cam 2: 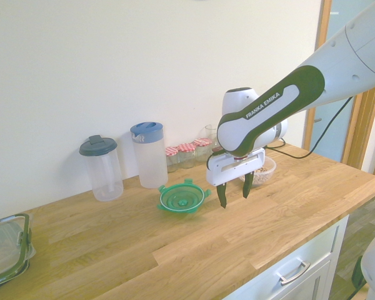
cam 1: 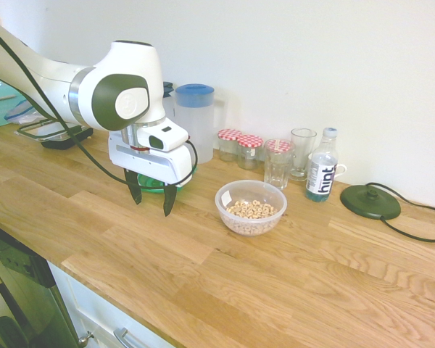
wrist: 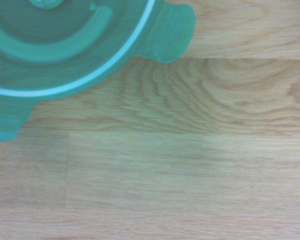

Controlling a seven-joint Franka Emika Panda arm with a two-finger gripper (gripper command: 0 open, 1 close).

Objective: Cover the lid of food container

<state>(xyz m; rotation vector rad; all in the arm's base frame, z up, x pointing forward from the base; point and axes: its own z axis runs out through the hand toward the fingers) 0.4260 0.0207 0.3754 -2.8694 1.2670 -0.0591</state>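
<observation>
Wooden counter (cam 1: pixel 290 290) along a white wall, nothing of the task done yet. Tall clear jug with blue lid (cam 2: pixel 149 154) and a second clear jug with dark lid (cam 2: pixel 101 167) against the wall, untouched and irrelevant. Franka gripper (cam 1: pixel 151 196) hanging above the counter, pointing straight down, jaws spread wide and empty — nothing between the fingers in either exterior view. Food container (cam 1: pixel 251 206) sitting uncovered on the counter just beside the gripper, cereal rings visible inside, no lid on it. Green lid (cam 2: pixel 183 199) lying flat on the wood on the other side of the gripper from the bowl, near the blue-lidded jug, partly hidden behind the hand in the first exterior view. In the wrist view only an edge of the lid with two snap tabs, white ring mark showing, the rest bare wood — so gripper offset from the lid, not centred over it. Lid and bowl apart, not touching. Still left, as a judgement: shift over the lid, descend, pinch it at the rim or a tab, lift, carry across to the bowl, set down aligned and press. Roughly at the start, approach stage only. Small items behind the bowl — red-checked jars (cam 1: pixel 239 147), glasses (cam 1: pixel 278 164), water bottle (cam 1: pixel 322 174) — clear of the path.
</observation>
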